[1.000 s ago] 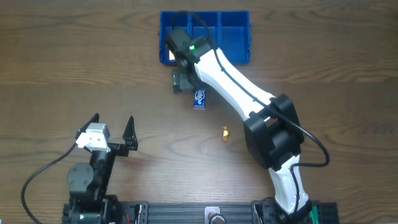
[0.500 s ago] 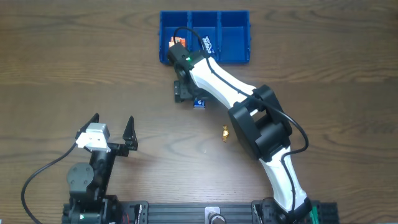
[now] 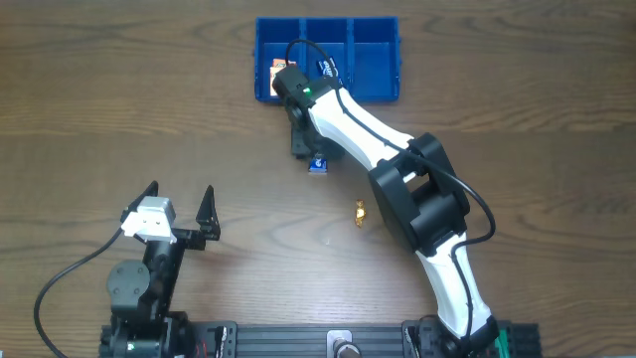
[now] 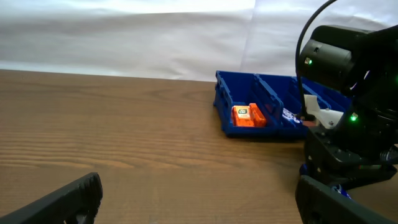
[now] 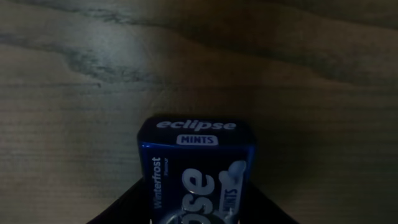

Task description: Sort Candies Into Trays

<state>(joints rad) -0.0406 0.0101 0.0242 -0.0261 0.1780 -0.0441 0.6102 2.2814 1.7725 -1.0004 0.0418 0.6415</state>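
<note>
the right gripper (image 3: 309, 149) had come down from above the blue mint tin (image 5: 196, 168) to right over it; the tin lay beneath it, grip impossible to tell. the left gripper (image 3: 182, 204) stayed spread wide.

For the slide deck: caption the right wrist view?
Right tool low over a dark blue mint tin lying on the wooden table.

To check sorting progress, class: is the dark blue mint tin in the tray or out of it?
Out. The mint tin lies on the wooden table, apart from the blue tray.
</note>
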